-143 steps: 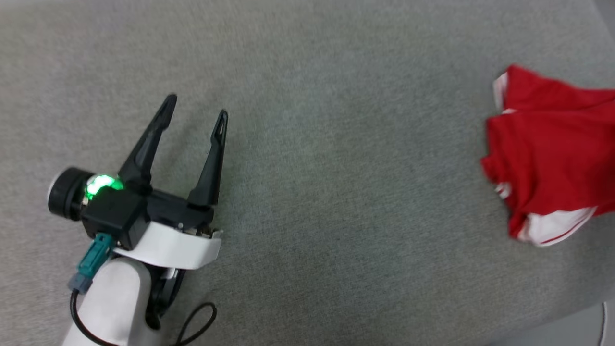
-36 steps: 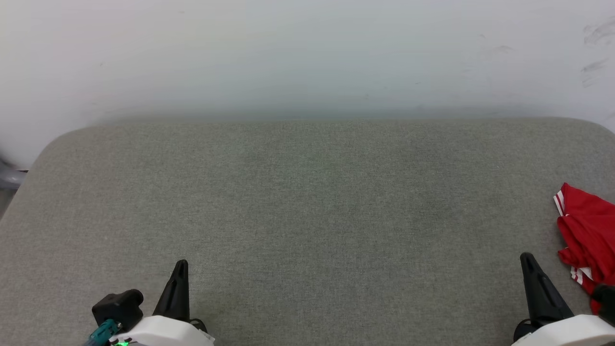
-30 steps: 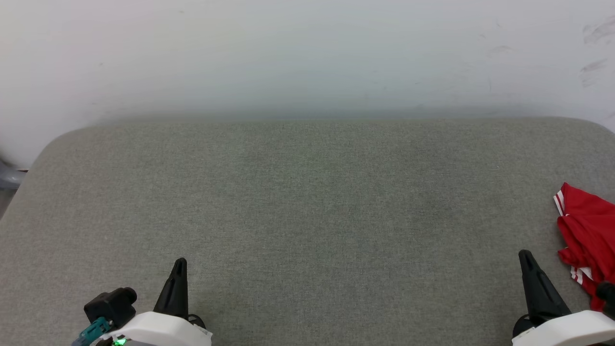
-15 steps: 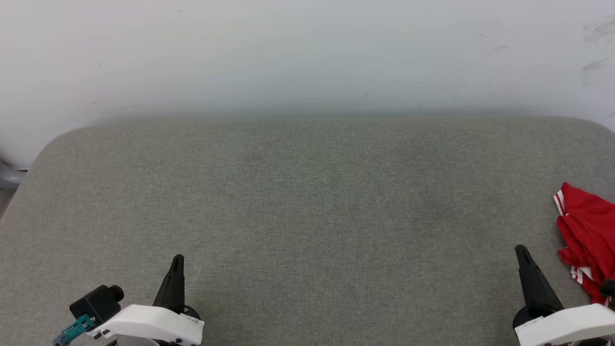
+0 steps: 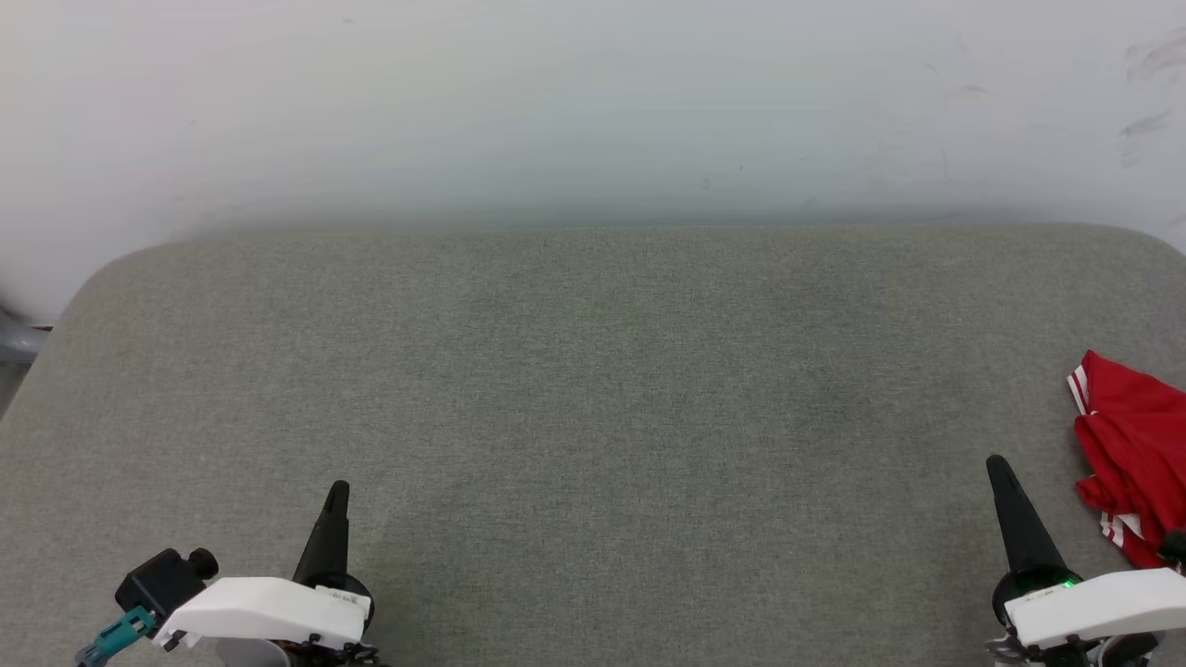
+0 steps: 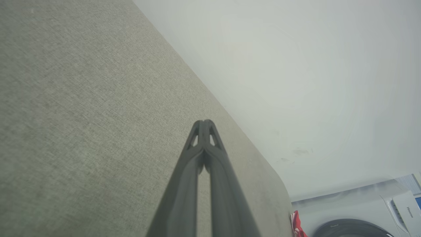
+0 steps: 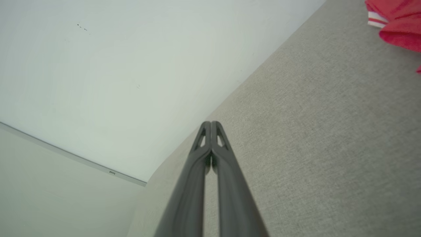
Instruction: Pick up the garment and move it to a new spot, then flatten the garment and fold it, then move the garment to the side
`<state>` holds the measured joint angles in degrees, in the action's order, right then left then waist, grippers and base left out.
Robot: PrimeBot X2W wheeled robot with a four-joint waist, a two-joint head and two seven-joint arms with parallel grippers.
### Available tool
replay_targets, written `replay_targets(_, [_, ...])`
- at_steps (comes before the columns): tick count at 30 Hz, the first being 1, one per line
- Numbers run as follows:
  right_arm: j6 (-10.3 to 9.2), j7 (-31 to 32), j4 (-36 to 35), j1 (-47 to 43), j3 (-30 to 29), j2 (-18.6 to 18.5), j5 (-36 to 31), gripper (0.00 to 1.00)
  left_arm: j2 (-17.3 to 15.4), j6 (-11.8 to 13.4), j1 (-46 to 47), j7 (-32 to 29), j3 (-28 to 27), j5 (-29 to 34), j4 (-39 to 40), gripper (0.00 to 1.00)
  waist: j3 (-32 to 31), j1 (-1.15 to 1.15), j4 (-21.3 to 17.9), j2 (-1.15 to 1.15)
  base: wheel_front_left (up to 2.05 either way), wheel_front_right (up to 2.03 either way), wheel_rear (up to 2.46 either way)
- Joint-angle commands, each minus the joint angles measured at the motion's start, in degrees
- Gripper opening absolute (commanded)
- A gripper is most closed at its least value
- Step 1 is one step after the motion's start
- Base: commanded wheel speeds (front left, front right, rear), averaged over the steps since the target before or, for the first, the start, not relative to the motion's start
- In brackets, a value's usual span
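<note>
A broad, grey, fabric-covered cushioned surface with rounded far corners spreads flat across the head view, and directly on it, at its right side toward the near edge, lies a crumpled red garment with red-and-white striped trim, bunched in loose folds.

- the head camera is set high and aimed forward and down over the grey padded surface toward the white wall.
- the left wrist camera is held low and rolled, aimed along the left gripper; the right wrist camera likewise, along the right gripper.
- surface, wall and the red garment are shared by all views.
</note>
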<state>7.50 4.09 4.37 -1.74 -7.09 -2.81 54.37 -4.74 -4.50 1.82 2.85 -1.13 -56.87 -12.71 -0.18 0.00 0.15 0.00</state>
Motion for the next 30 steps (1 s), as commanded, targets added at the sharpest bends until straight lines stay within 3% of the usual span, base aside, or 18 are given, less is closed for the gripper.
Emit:
replay_targets(1, [0.0,0.15,-0.05,1.61,0.01,-0.09,1.72,0.0,0.11,-0.35,1.58,-0.35,-0.52,-1.63,0.42,0.0,0.01,0.0,0.0,0.0,0.0,0.0,0.0])
replay_targets(30, [-0.01,1.32,4.96,5.05,0.31,-0.11,20.26,0.0,0.98,-1.74,3.23,-5.09,-3.1,-18.9,-0.49,0.0,0.16,0.0,-0.06,0.0,0.0,0.0,0.0])
